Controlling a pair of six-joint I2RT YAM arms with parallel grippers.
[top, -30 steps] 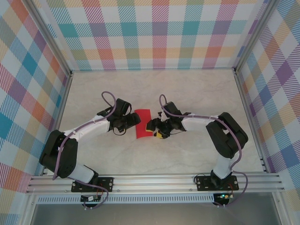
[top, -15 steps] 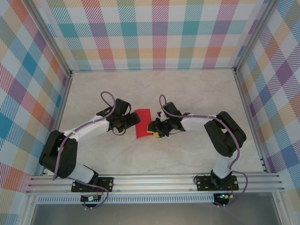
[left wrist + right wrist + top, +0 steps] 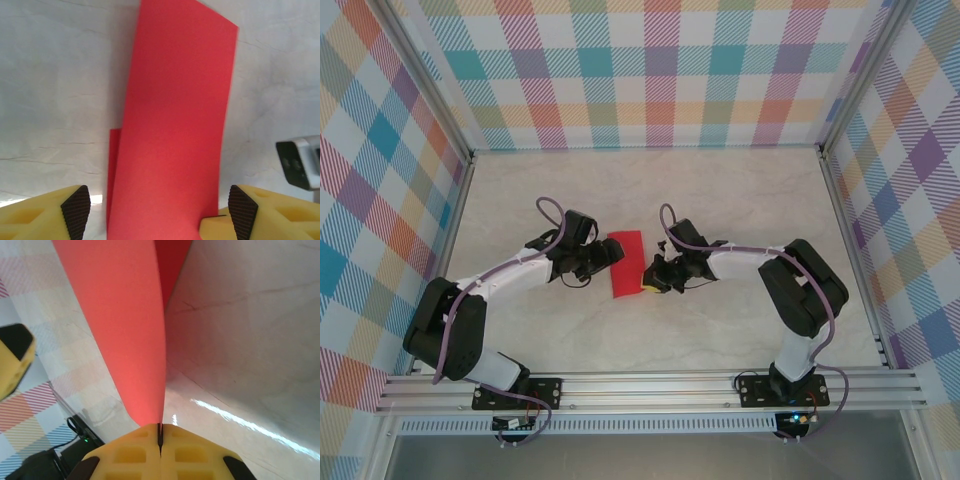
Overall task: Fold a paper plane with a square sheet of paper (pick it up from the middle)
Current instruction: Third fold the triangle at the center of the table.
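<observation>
left: my left gripper [image 3: 604, 258] stands at the left long edge of the square sheet of paper [image 3: 625, 265], about halfway along it. in the left wrist view my left gripper [image 3: 160, 212] is wide open, its fingers [image 3: 76, 211] set to either side of the sheet's near end. the left pad is clear of the paper, the right one is just at its edge, and nothing is gripped.

centre: the sheet [image 3: 175, 125] lies on the table [image 3: 720, 200] as a narrow red strip between my two grippers. its long axis runs from the near side to the far side, with the far end tilted slightly to the left. the left wrist view adds a second red layer peeking out along the strip's lower left edge, which the top view is too small to resolve.

right: my right gripper [image 3: 650, 285] sits at the strip's near right corner. in the right wrist view its jaws [image 3: 160, 432] are fully closed, and the sheet [image 3: 125, 315] rises straight out of the seam between them, pinched by its edge and lifted off the table there.
</observation>
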